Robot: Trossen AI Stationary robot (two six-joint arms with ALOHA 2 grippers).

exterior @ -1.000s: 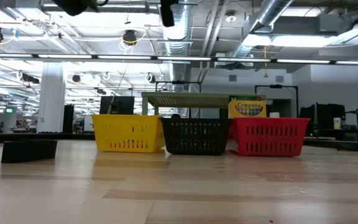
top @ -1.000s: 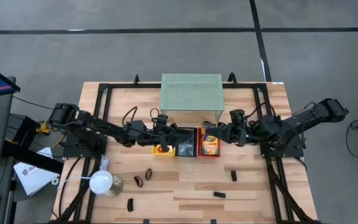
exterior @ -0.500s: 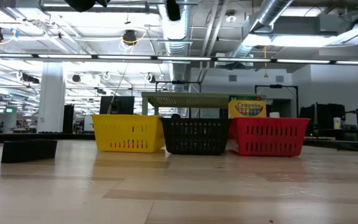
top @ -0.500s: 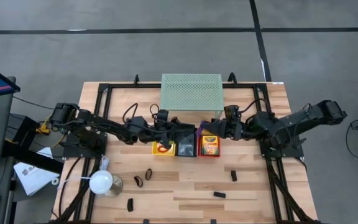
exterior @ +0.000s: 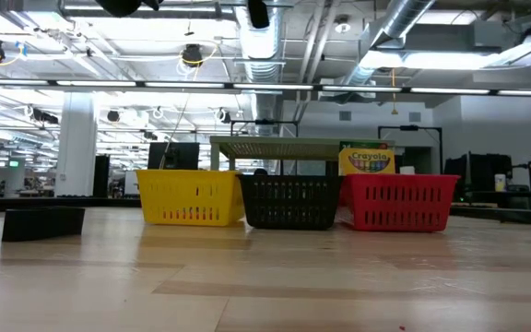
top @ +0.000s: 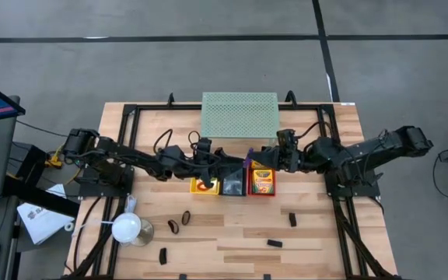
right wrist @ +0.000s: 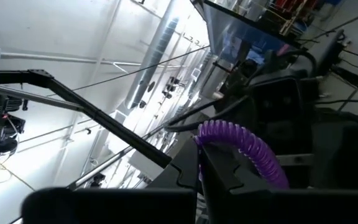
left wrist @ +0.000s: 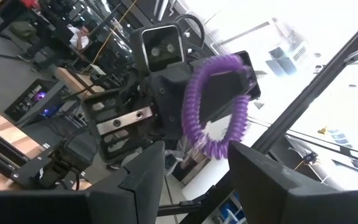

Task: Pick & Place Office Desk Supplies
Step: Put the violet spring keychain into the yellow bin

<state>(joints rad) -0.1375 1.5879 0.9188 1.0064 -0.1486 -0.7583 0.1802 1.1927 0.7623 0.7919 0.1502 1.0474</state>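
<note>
A purple coiled ring band (left wrist: 215, 106) hangs in the air above the row of baskets, between my two grippers. My right gripper (right wrist: 201, 163) is shut on it and comes in from the table's right side (top: 269, 159). Facing it, my left gripper (left wrist: 197, 163) is open, and the ring's lower arc (left wrist: 211, 149) stands between its two fingertips. In the high view the ring (top: 249, 162) shows over the gap between the black basket (top: 234, 185) and the red basket (top: 264, 192). A crayon box (top: 264, 180) stands in the red basket. My right gripper pinches one arc of the purple ring (right wrist: 205, 132) between its two shut fingers, at their free ends. The fingers come roughly level from the table's right. The rest of the coil (right wrist: 263, 158) curves away to one side, clear of the baskets. My left gripper's fingers (left wrist: 143, 174) flank the ring's lower arc; whether they touch it I cannot tell.
A yellow basket (top: 204, 185) at the left of the row holds an orange ring. The pale green mesh shelf (top: 239, 115) stands at the far edge, a white round lamp (top: 127, 228) near left. Black clips (top: 292, 220) (top: 274, 243) (top: 162, 253) and dark rings (top: 174, 225) lie on the wood.
My right gripper has gone toward the table's left and slightly toward the far edge, above the red basket, closing up to my left gripper.
</note>
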